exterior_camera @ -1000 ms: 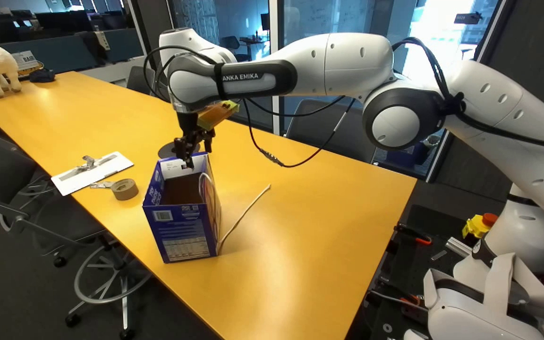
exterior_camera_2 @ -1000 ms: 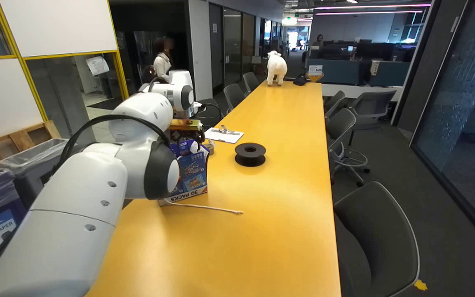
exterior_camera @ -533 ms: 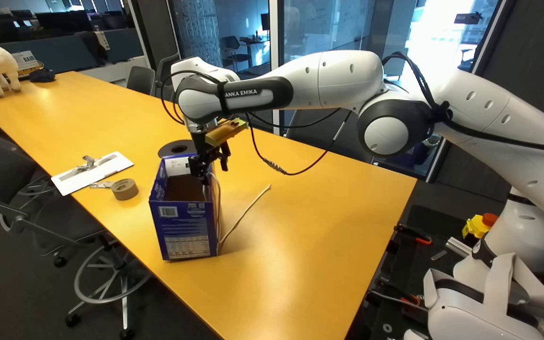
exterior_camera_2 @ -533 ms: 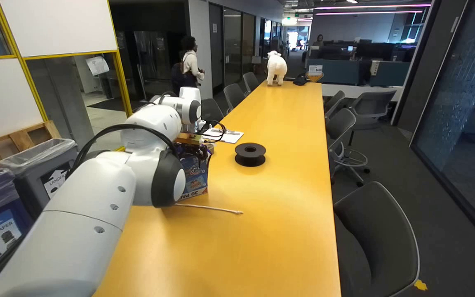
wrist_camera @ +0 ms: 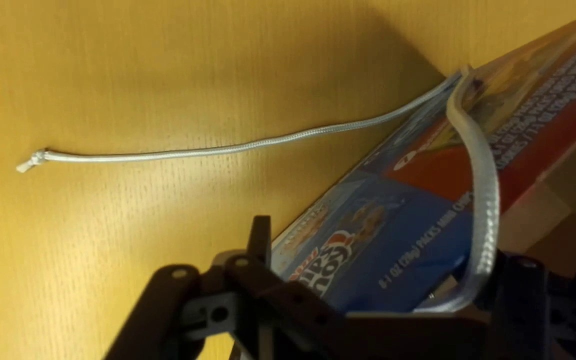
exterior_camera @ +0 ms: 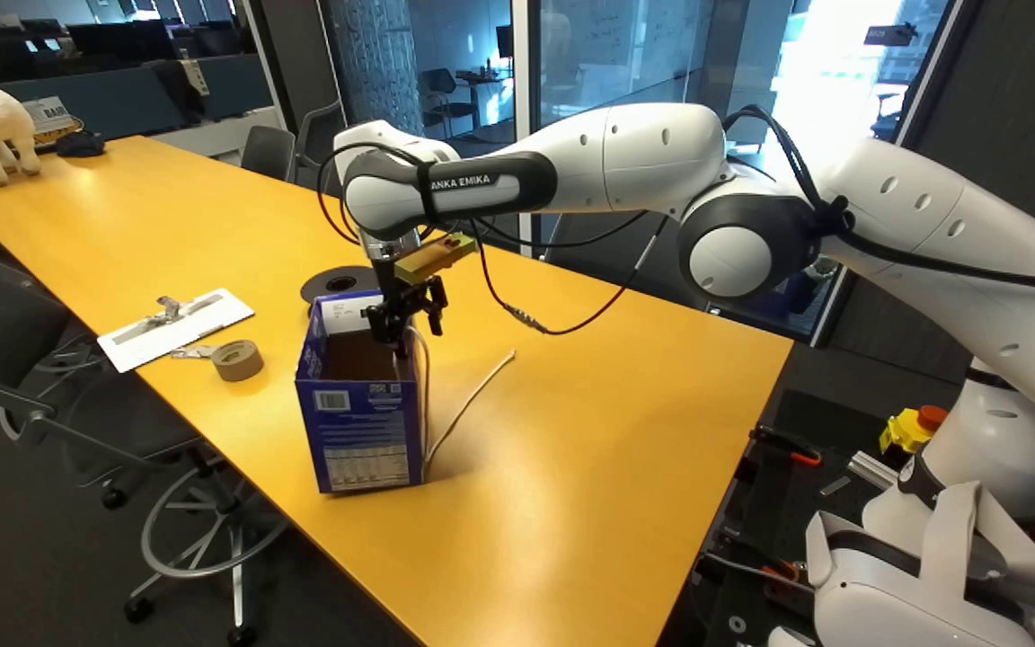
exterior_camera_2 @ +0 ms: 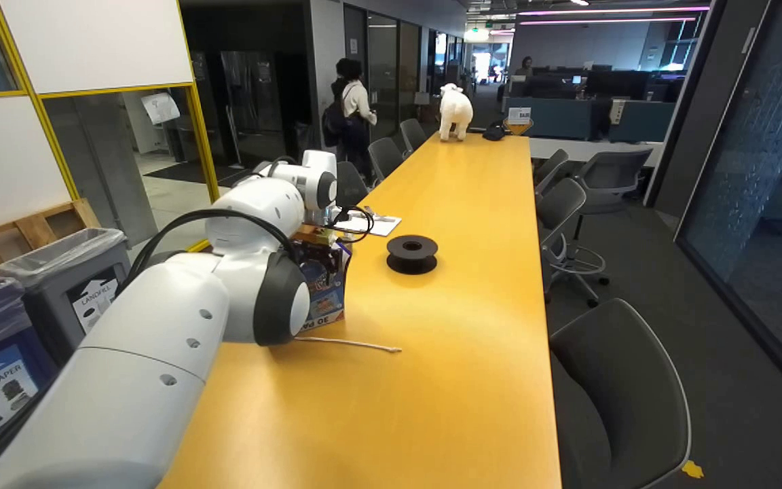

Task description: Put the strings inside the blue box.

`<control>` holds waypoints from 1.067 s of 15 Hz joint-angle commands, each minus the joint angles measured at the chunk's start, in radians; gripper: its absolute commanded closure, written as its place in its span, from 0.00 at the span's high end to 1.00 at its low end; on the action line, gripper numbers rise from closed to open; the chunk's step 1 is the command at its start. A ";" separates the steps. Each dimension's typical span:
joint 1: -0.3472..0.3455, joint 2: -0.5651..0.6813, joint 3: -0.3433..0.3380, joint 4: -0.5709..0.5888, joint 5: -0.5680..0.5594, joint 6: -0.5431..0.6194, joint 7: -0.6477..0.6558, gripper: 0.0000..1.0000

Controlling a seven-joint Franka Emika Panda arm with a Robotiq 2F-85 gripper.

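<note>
Straddling a wall of the box (exterior_camera: 360, 412), the gripper (exterior_camera: 418, 341) has its jaws spread — perhaps to pinch the string (wrist_camera: 293, 136), which hangs over the rim, knotted end on the table (wrist_camera: 118, 240).

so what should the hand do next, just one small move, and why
I'd probably close the hand on the cord where it crosses the rim of the blue box: the hand is open there, and the cord's knotted end lies outside on the table.
</note>
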 commanded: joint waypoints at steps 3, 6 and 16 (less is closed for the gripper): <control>-0.011 0.009 0.005 0.046 0.011 -0.016 0.007 0.42; -0.016 0.001 -0.006 0.041 -0.002 -0.022 0.003 0.20; -0.064 -0.057 -0.090 -0.030 -0.040 -0.074 0.059 0.07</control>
